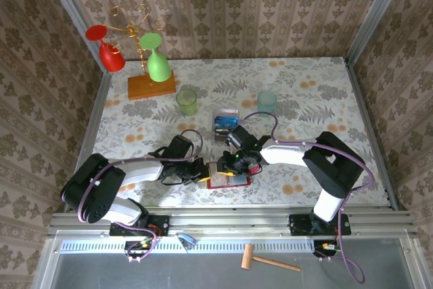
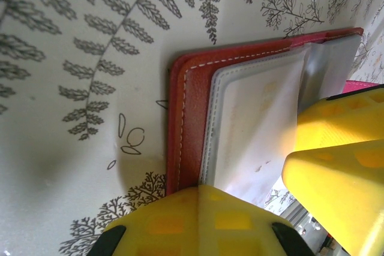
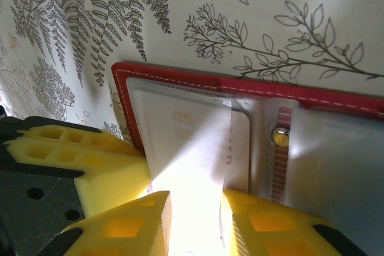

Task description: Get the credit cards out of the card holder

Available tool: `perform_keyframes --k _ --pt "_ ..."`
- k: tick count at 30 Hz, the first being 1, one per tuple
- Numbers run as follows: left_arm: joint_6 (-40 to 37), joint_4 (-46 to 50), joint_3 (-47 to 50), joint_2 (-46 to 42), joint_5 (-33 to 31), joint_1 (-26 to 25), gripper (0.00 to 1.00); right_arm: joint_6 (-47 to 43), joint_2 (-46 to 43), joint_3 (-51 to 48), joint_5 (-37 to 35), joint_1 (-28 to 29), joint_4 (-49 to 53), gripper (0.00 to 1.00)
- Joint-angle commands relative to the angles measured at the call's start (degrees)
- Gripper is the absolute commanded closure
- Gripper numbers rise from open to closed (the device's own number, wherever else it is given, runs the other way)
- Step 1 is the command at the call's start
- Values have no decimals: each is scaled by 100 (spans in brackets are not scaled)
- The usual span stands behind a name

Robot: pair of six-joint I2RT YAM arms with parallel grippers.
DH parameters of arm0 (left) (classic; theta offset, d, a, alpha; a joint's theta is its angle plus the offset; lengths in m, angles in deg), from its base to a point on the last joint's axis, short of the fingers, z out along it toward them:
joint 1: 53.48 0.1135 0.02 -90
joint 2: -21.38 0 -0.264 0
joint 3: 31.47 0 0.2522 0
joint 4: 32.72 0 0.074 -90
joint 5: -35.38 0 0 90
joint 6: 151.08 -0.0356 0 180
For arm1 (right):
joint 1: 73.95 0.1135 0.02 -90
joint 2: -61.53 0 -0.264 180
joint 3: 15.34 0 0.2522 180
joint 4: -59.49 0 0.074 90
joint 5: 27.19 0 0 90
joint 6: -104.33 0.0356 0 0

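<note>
The red card holder (image 1: 230, 181) lies open on the fern-patterned table near the front edge, its clear pockets facing up (image 2: 192, 106) (image 3: 174, 75). My left gripper (image 1: 201, 170) (image 2: 211, 187) is shut, with its tips resting on the holder's left edge. From the other side, my right gripper (image 1: 237, 165) (image 3: 195, 199) is part open around a light credit card with a chip (image 3: 180, 130). That card sticks out of a pocket and runs between its fingers.
A small clear box with blue cards (image 1: 226, 124) stands just behind the holder. A green cup and a pale blue one stand mid-table. At the back left is a wooden stand with red and green glasses (image 1: 150, 79). A wooden mallet (image 1: 267, 260) lies below the table's front rail.
</note>
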Motion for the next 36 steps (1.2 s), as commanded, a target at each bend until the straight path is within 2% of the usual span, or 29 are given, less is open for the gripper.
perform_keyframes --k 1,6,12,23,36 --pt "-141 457 7 16 -200 50 100 -104 135 46 -132 33 367 72" --pt "-201 556 7 -11 -202 91 100 -344 118 211 -563 34 942 72" --pt "-262 642 7 -14 -193 133 100 -430 30 244 -691 36 1078 73" --pt "-304 860 -106 -222 -237 176 100 -485 -163 351 -606 31 1090 72" --pt "-376 1259 -789 -406 -255 63 100 -285 -525 77 -309 -124 654 72"
